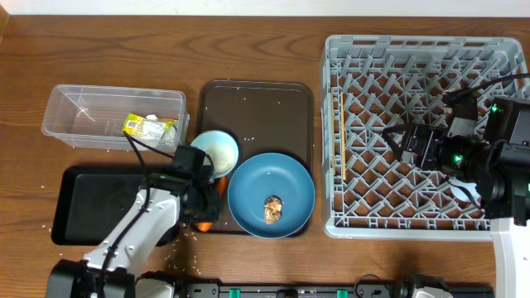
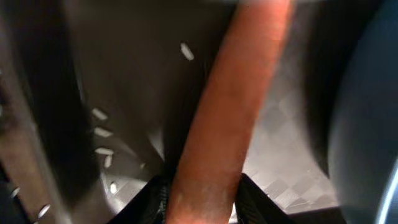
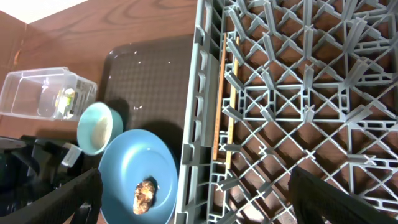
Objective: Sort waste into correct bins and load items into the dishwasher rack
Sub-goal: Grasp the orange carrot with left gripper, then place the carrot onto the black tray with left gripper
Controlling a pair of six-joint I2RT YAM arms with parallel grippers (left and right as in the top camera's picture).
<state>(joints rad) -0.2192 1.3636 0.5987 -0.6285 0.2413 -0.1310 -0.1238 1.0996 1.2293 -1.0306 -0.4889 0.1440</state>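
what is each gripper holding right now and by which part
The left gripper straddles the carrot roughly mid-length; whether it grips yet cannot be told. The right gripper is open, holding nothing.

My left arm (image 1: pixel 137 228) has a white tubular link, a black wrist block and a looping black cable (image 1: pixel 146 170). My right arm (image 1: pixel 505 141) is boxy black with green lights (image 1: pixel 457 157), a white lower link, and black jaws.
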